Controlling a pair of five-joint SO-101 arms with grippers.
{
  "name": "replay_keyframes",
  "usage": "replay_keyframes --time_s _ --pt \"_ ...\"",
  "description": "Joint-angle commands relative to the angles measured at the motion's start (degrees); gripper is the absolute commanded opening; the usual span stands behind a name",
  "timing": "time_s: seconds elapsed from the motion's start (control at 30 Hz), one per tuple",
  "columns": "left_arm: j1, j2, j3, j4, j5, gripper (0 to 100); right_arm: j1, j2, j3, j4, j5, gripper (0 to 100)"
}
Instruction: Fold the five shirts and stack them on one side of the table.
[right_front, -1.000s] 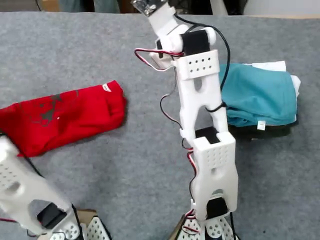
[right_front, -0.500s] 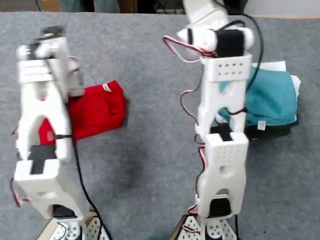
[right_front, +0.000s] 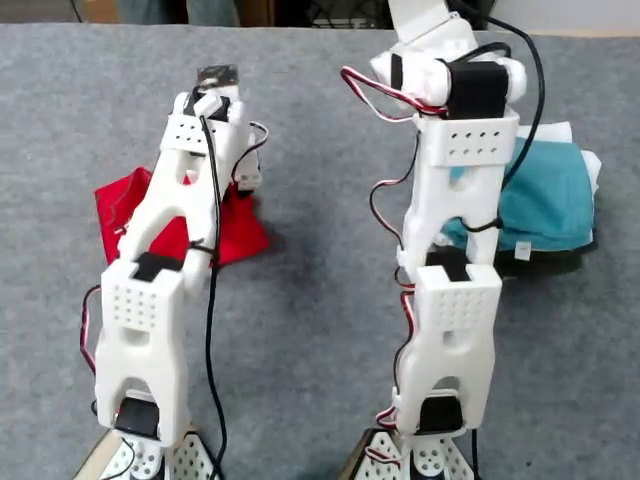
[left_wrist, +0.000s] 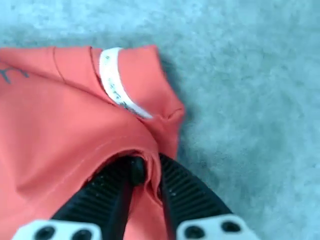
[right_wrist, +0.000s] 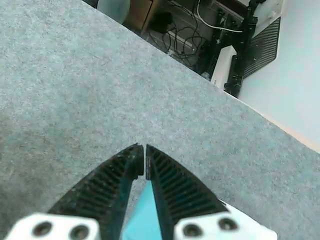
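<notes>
- We see the left gripper (left_wrist: 145, 167) clamped on a fold of the red shirt (left_wrist: 65, 115), with the cloth pinched between its two black fingers.
- In the left wrist view a white label (left_wrist: 115, 82) runs along the shirt's neckline, close to the pinched fold.
- From the high view, the red shirt (right_front: 118, 205) lies bunched on the left half of the grey table (right_front: 300, 120), and the left arm (right_front: 150, 300) stretches over its middle.
- We find the right gripper (right_wrist: 144, 155) with its fingers pressed together and nothing between the tips, raised over the grey table near its far edge.
- The right arm (right_front: 455, 300) reaches up the table just beside a stack of folded shirts at the right side.
- On that stack a teal shirt (right_front: 545, 200) lies on top, a white shirt (right_front: 550, 132) peeks out at the far edge, and a dark shirt (right_front: 540, 262) shows underneath at the near edge.
- The red shirt and the stack lie well apart, with the right arm between them.
</notes>
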Motion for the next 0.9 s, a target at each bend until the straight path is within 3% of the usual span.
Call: replay_keyframes --time_s 0.0,0.1,0.2,0.33,0.4,0.5,0.73,0.87 --pt "-1.4 0.0 -8.3 5.2 3.9 16 -0.8 0.5 -2.4 -1.1 -0.4 1.9" --pt "-2.5 0.0 -15.0 11.1 7.2 31 -2.4 1.5 -2.0 -1.7 -0.5 3.9" --pt "-4.4 -0.4 -21.2 11.3 7.6 32 -3.9 2.9 -2.3 0.1 -0.5 4.4" --pt "-12.3 -3.3 -27.0 11.3 7.6 26 -7.3 3.5 -1.9 4.0 -0.6 4.3" --pt "-18.2 -4.7 -27.4 11.3 7.1 18 -9.8 3.6 -1.8 4.1 -2.2 3.0" --pt "-28.1 -6.2 -27.3 11.2 0.8 5 -14.9 3.5 -1.7 4.1 -7.4 1.5" --pt "-45.0 -7.6 -12.5 11.3 -14.0 3 -33.7 4.2 17.6 3.3 -17.7 1.5" --pt "-51.8 -12.4 1.6 9.5 -17.8 3 -38.2 9.5 32.6 -7.3 -20.0 1.5"
